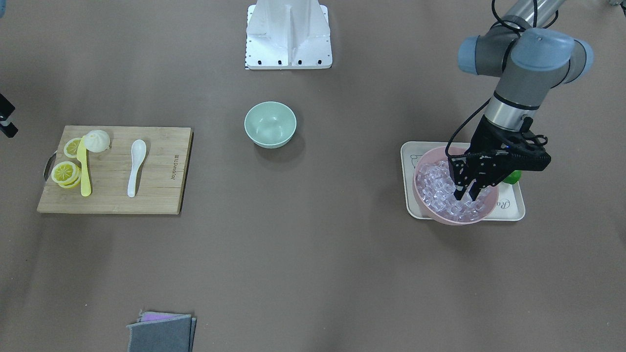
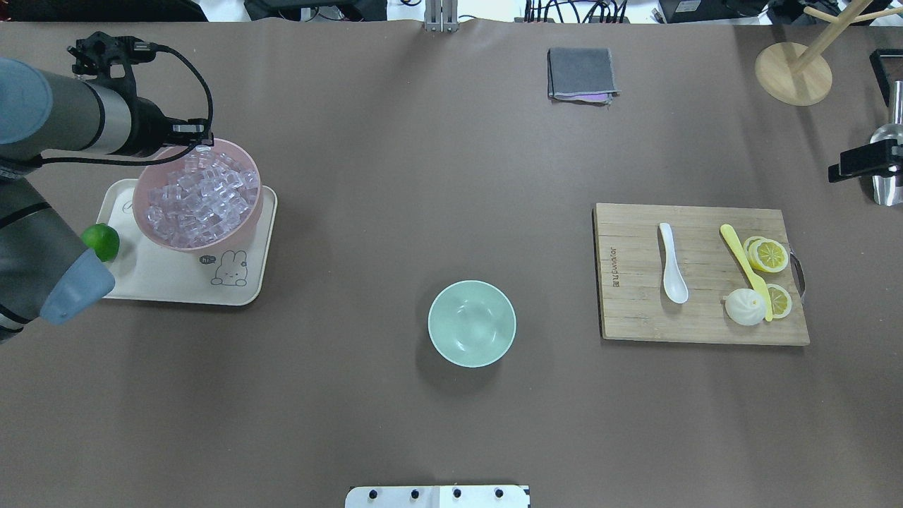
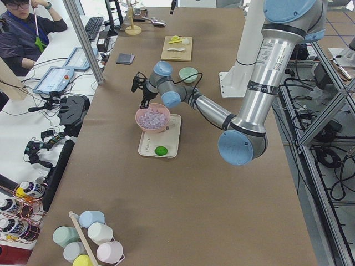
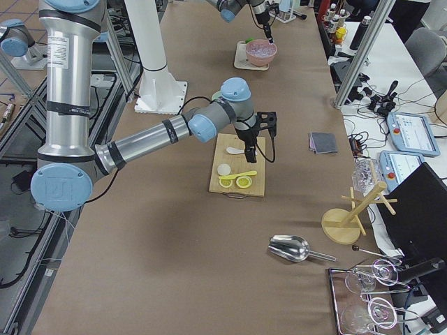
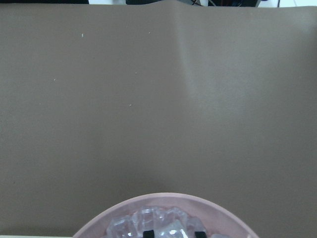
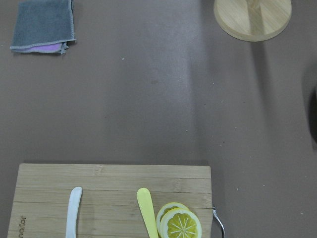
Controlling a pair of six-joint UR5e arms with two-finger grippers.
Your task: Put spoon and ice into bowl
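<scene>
The white spoon [image 1: 136,166] lies on the wooden cutting board [image 1: 156,181], also seen in the overhead view [image 2: 672,262]. The mint-green bowl [image 1: 270,124] stands empty at the table's middle [image 2: 471,323]. Several clear ice cubes [image 1: 437,188] fill the pink bowl [image 1: 442,217]. My left gripper [image 1: 466,197] points down into that bowl, jaws closed on an ice cube, fingertips [image 5: 147,233] among the cubes. My right gripper [image 4: 250,155] hovers above the cutting board near the spoon. Only a dark part of it shows at the overhead view's edge [image 2: 857,164], and I cannot tell if it is open.
The pink bowl sits on a cream tray [image 2: 176,282] with a green lime [image 2: 102,241]. A yellow knife [image 2: 744,264], lemon slices [image 2: 767,255] and a white bun [image 2: 746,307] share the board. A grey cloth [image 2: 580,73], wooden stand [image 2: 794,70] and metal scoop [image 4: 290,248] lie further off.
</scene>
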